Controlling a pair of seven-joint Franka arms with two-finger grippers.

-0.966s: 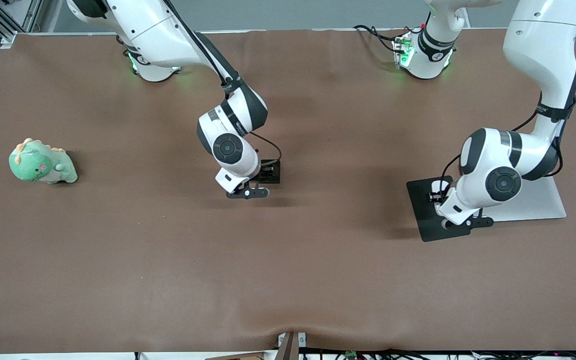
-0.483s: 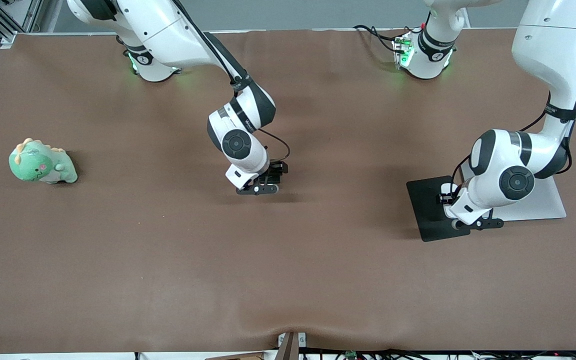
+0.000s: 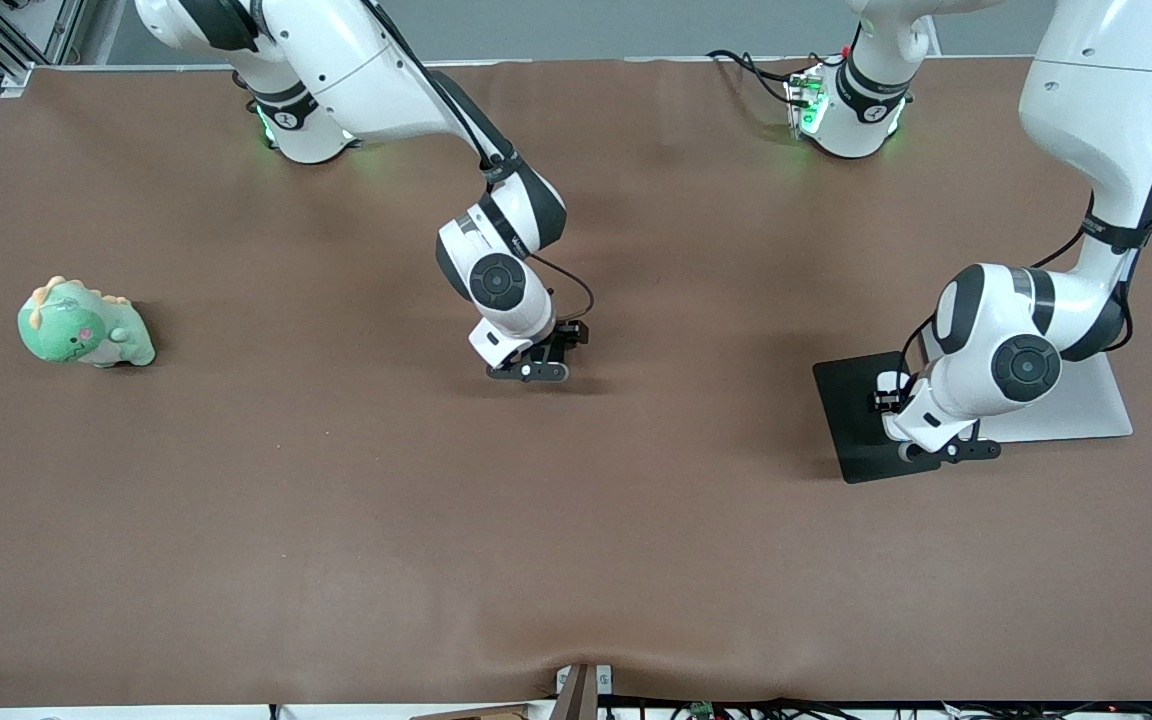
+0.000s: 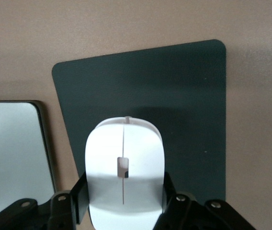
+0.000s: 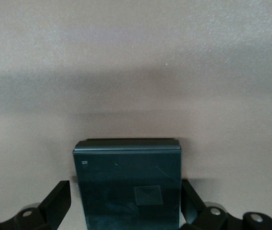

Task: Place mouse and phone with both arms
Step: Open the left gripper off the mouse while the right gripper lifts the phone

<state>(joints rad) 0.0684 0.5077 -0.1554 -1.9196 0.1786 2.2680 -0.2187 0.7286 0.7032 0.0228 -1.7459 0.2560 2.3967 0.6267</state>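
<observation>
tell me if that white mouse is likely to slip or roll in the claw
The mouse looks smooth and glossy with curved sides, so it may well slip in the left claw. It looks rigid and probably light. Its low oval shape seems unlikely to roll once set on the mouse pad.

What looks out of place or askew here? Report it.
Nothing looks damaged or spilled. The left gripper holds the mouse over the black mouse pad; the right gripper is still open around the phone on bare table. Only the green plush dinosaur, on the right arm's side of the table, seems unrelated.
</observation>
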